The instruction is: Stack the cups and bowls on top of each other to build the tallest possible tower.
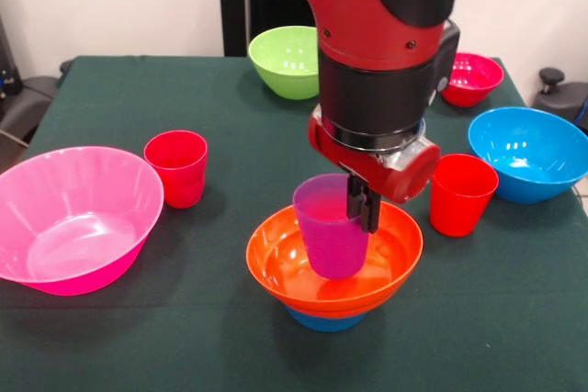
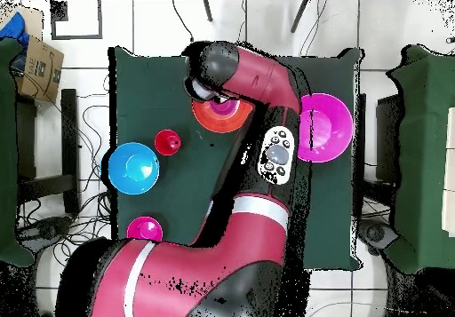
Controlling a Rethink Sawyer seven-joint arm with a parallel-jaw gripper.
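Observation:
The tower stands at the table's front middle: an orange bowl (image 1: 303,273) rests on a small blue bowl (image 1: 322,321), and the translucent purple cup (image 1: 329,231) hangs upright from my gripper inside the orange bowl. My gripper (image 1: 364,211) comes down from above and is shut on the purple cup's right rim. In the overhead view the orange bowl (image 2: 210,118) shows beside the arm, which hides the gripper. One red cup (image 1: 176,167) stands to the left and another red cup (image 1: 462,193) to the right, both upright on the cloth.
A large pink bowl (image 1: 73,222) sits at the front left and a large blue bowl (image 1: 528,153) at the right. A lime green bowl (image 1: 287,61) and a small red-magenta bowl (image 1: 470,78) sit at the far side. The arm hangs over the table's middle.

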